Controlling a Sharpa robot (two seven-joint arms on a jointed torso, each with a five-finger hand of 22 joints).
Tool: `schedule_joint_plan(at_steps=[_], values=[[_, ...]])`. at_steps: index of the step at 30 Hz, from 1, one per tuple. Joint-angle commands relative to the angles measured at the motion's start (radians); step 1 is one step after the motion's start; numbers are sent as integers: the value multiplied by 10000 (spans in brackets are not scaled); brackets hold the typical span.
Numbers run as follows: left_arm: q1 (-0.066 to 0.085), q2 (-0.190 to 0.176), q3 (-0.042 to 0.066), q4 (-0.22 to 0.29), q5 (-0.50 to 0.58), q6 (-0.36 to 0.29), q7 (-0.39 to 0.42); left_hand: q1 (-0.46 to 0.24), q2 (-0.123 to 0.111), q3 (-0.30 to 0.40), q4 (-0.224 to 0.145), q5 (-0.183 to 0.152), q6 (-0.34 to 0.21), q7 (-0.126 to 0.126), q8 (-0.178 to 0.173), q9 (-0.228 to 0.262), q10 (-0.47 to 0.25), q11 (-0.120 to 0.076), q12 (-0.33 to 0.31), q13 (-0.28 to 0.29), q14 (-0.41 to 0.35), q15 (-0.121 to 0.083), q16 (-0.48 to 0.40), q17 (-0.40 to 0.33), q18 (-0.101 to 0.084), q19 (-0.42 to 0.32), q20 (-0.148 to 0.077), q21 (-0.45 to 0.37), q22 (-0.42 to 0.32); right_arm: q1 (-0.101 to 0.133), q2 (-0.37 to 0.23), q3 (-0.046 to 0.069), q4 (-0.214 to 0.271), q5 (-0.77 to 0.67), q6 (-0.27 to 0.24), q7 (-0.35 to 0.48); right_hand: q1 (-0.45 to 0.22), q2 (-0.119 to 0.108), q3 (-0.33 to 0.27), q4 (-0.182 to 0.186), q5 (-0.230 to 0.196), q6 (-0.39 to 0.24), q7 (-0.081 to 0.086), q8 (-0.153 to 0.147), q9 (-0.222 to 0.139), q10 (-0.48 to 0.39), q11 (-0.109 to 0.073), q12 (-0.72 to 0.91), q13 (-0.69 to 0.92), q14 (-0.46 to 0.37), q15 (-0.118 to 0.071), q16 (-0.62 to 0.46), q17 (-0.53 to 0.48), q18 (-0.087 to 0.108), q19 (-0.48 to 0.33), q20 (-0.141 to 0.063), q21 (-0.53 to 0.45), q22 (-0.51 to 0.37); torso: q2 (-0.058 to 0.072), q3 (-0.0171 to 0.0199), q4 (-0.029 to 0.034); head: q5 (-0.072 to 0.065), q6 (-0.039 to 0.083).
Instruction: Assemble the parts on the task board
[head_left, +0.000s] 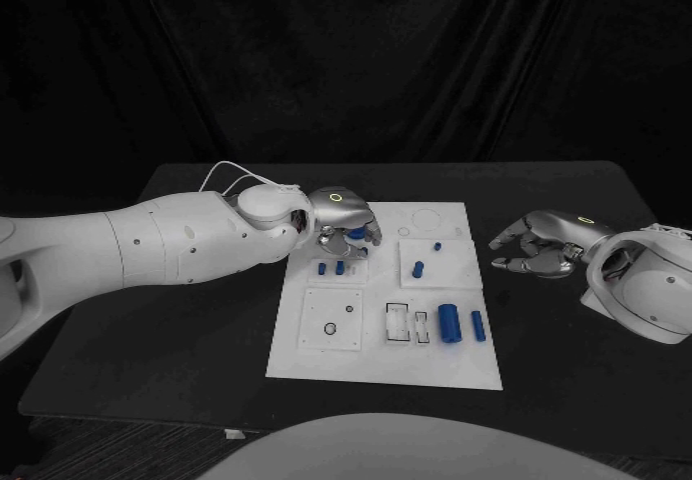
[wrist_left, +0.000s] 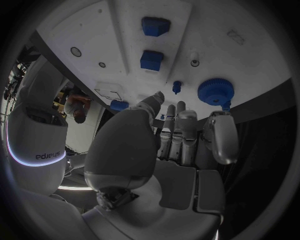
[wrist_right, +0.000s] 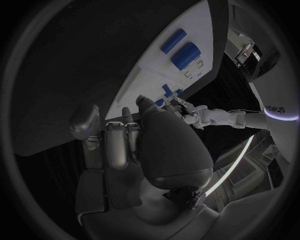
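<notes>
The white task board (head_left: 378, 352) lies mid-table. My left hand (head_left: 343, 225) hovers over its far left corner, fingers stretched out above a blue gear (wrist_left: 215, 91); one fingertip (wrist_left: 224, 106) reaches the gear's rim, and nothing is gripped. A small blue peg (wrist_left: 177, 86) stands beside the gear. Two blue blocks (head_left: 330, 267) sit just nearer than the hand. A blue peg (head_left: 418, 268) lies in the middle, and a blue cylinder (head_left: 450, 322) and a thin blue pin (head_left: 477, 323) lie at the near right. My right hand (head_left: 537, 250) hangs over the black table right of the board, fingers curled in, holding nothing.
A square white plate with a small ring (head_left: 332, 320) and a slotted holder (head_left: 405, 324) occupy the board's near half. A round recess (head_left: 427, 219) marks its far right corner. Bare black table (head_left: 577, 350) surrounds the board.
</notes>
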Motion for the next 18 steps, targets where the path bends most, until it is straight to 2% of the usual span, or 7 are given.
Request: schedule_joint_plan(at_steps=[1,7,11,18], values=[[-35,57,12,-89,-46,282,-167,118,54,23,-84,143,37,-29,-18,-21,17,71,-57,-14,-24,72,40,-23,-57,45,25,-68,1699,-31,-24,5,1,-35,-24,1,8,-67,52,30,48,66,5,38,-4,-50,-24,-31,-82,520,14,-2,1015,63,7,-4,-11,1287,-9,-2,-2,20,1],[-71,129,12,-267,-46,498,-262,141,89,81,-138,295,82,-58,-12,-68,397,96,147,119,31,93,135,56,-70,86,34,-12,1721,-37,-21,5,-15,-35,87,-57,10,-68,57,31,53,72,6,38,-5,-66,-24,-52,-105,511,14,-27,988,69,-5,-4,-46,1279,-7,-17,-14,46,1],[-105,165,12,-341,-46,502,-263,165,114,111,-157,366,77,-73,-18,-80,404,83,166,144,21,93,134,33,-70,88,36,-13,1722,-38,-18,5,-20,-35,119,-78,10,-68,57,31,53,72,6,38,-5,-66,-24,-52,-105,511,14,-27,988,69,-5,-4,-46,1279,2,-10,-28,35,1],[-154,245,13,-448,-46,512,-227,199,142,166,-193,523,91,-72,-15,-98,360,77,166,176,0,87,131,-7,-63,74,36,-45,1714,-41,-16,5,-21,-35,166,-116,15,-65,65,31,60,78,8,39,-5,-77,-23,-65,-120,506,15,-39,977,73,-14,-4,-71,1273,8,6,-2,9,1]])
